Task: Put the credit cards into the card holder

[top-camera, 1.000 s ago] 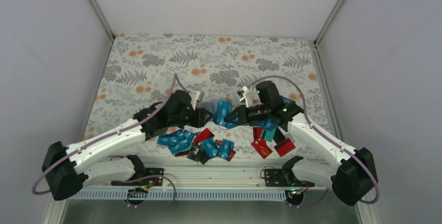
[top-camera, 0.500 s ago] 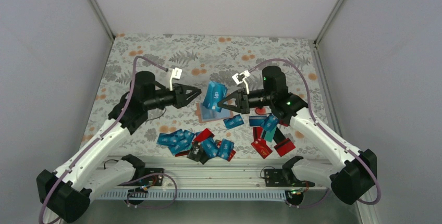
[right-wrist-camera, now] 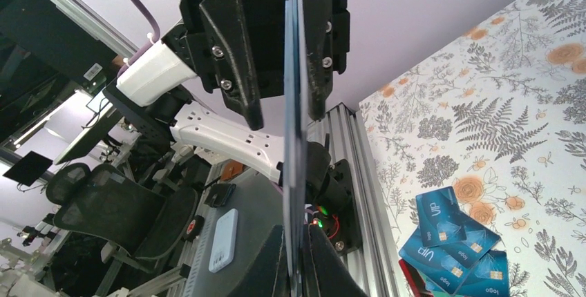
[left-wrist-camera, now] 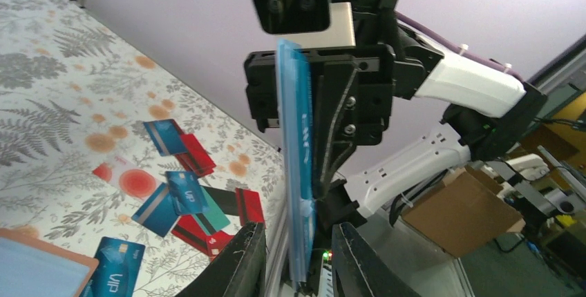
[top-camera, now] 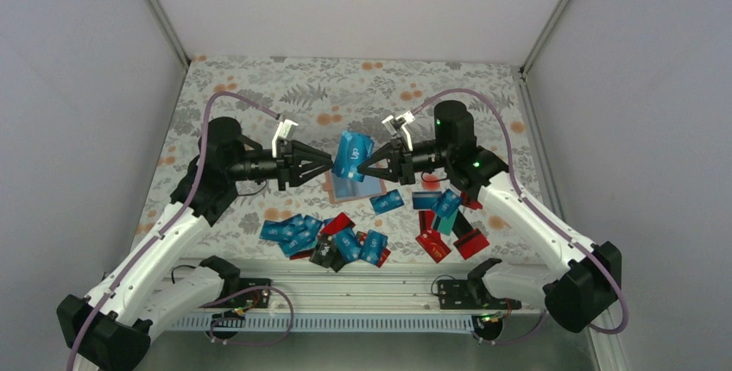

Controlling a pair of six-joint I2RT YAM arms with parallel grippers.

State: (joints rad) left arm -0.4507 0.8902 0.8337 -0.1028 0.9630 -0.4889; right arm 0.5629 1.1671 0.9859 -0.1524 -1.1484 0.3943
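Observation:
My right gripper [top-camera: 364, 168] is shut on a small stack of blue credit cards [top-camera: 351, 154], held upright in the air above the card holder [top-camera: 380, 188]. The holder is a flat tan-pink pouch on the cloth with blue showing on it. My left gripper [top-camera: 328, 164] faces the stack from the left. In the left wrist view the stack [left-wrist-camera: 296, 159] stands edge-on between my left gripper's [left-wrist-camera: 297, 228] open jaws, with a gap on each side. In the right wrist view my right gripper [right-wrist-camera: 297, 236] pinches the stack [right-wrist-camera: 294, 103]. The holder's rim [left-wrist-camera: 59, 248] shows at bottom left in the left wrist view.
Loose blue, red and black cards lie in a pile [top-camera: 328, 237] near the front edge, and another pile [top-camera: 444, 224] lies under the right arm. More cards [left-wrist-camera: 186, 197] and blue VIP cards [right-wrist-camera: 456, 242] show in the wrist views. The metal rail [top-camera: 362, 289] runs along the front.
My left arm has risen off the holder and swung round to face the stack, its jaws narrowing slightly. The right gripper has lifted the blue cards a little higher.

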